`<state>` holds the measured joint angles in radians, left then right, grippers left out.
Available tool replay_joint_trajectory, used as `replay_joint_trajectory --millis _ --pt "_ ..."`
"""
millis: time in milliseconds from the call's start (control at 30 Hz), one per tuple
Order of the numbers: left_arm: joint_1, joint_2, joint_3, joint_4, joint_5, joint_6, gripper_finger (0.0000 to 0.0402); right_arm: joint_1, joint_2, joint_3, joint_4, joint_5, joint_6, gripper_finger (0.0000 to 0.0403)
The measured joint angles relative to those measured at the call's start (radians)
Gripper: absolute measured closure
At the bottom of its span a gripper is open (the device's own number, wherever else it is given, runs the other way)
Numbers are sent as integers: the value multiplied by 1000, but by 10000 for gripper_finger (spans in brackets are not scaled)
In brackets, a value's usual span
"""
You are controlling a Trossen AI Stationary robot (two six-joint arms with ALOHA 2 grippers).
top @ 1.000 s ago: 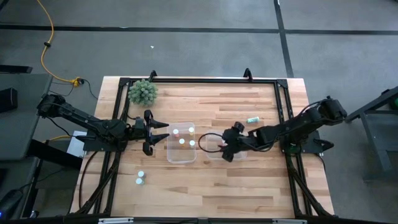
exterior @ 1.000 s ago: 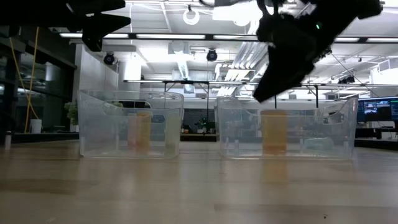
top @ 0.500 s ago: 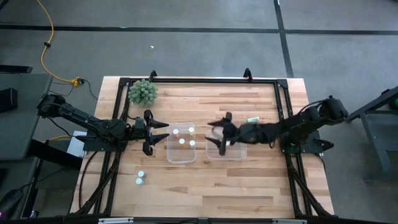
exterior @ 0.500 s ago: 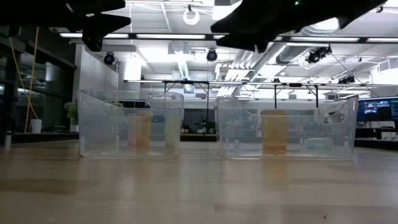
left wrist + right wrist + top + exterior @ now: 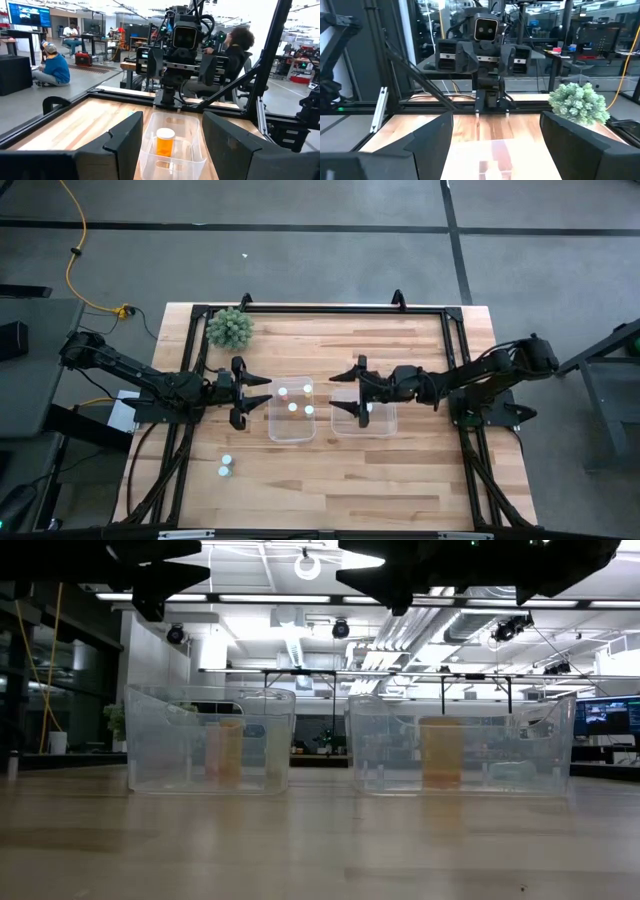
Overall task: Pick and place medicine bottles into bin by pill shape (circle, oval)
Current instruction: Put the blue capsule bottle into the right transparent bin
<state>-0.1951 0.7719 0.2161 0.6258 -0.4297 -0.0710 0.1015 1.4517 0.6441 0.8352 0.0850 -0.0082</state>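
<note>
High view: my right gripper hangs wide open and empty over the right clear plastic tub at centre frame, so next I fetch the white-capped bottles lower left.

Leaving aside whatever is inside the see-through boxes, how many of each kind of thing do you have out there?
Clear tubs: 2, left and right
Loose medicine bottles in view on the table: 2
Green spiky plant: 1
Robot arms: 2, left arm and right arm
Total: 7
</note>
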Motion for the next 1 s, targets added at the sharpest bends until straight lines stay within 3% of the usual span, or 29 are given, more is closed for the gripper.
replay_joint_trajectory --millis 333,400,533,633,767,900,1000 --pt "0 0 0 -9 16 -39 206 -1 0 0 -2 40 0 112" --pt "0 0 0 -8 91 -72 206 -1 0 0 -11 56 6 112" --pt "-20 14 0 -14 352 -159 206 -1 0 0 -25 63 7 112" --pt "-86 17 20 -40 427 -218 205 -1 0 0 -26 63 7 112" --pt "-222 43 137 -264 338 -224 198 -1 0 0 -27 63 8 112" --pt "-360 117 330 -651 174 -264 187 -1 0 0 -30 63 8 112" --pt "-438 202 469 -955 94 -378 179 -1 0 0 -30 63 11 112"
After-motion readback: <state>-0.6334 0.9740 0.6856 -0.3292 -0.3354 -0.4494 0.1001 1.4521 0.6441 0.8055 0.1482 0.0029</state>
